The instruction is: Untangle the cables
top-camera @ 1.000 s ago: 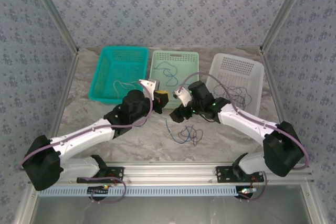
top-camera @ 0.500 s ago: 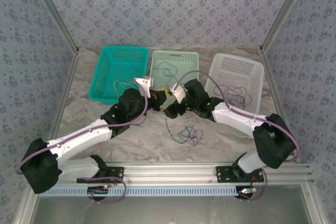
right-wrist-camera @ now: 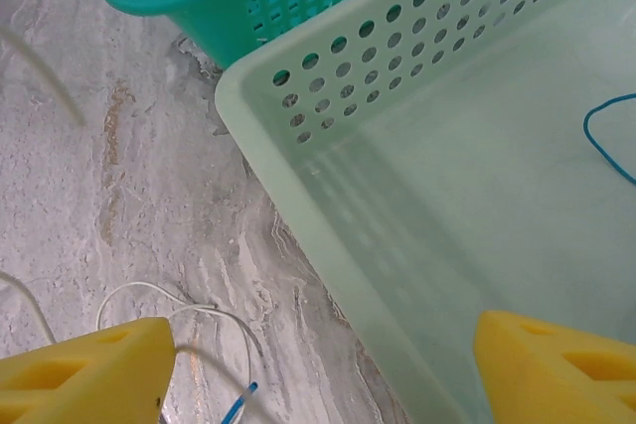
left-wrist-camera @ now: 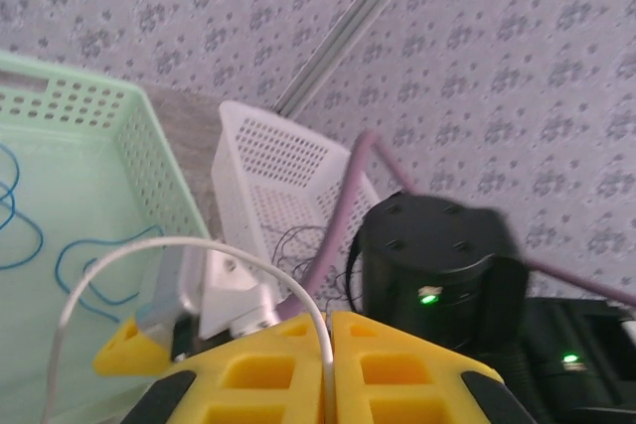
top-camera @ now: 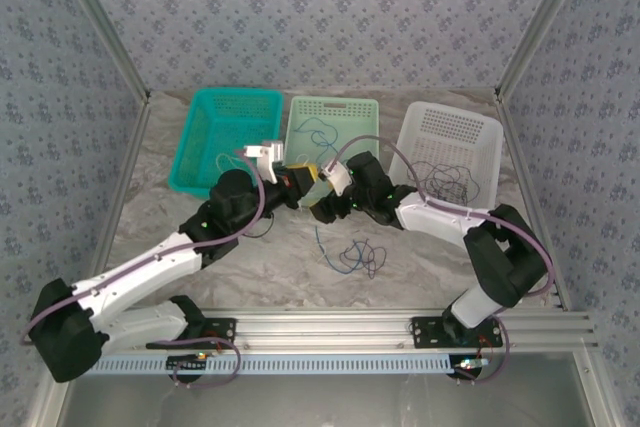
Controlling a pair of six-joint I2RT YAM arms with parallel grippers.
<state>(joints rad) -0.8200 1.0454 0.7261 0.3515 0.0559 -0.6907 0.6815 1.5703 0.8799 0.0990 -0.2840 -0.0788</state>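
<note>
The left gripper is clamping the white cable by the mint basket's near-left corner, and the right gripper is gaping empty beside it. The tangle is lying mid-table. The right gripper has been sliding left this last second, while the left one has been rising. Next is probably carrying the white cable into the teal basket.

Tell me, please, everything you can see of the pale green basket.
The pale green basket is a rectangular tub of smooth plastic, its walls pierced with round holes, a slot handle in the far wall. It stands upright on the marbled table between the teal basket and the white basket. A thin blue cable lies looped on its floor.
</note>
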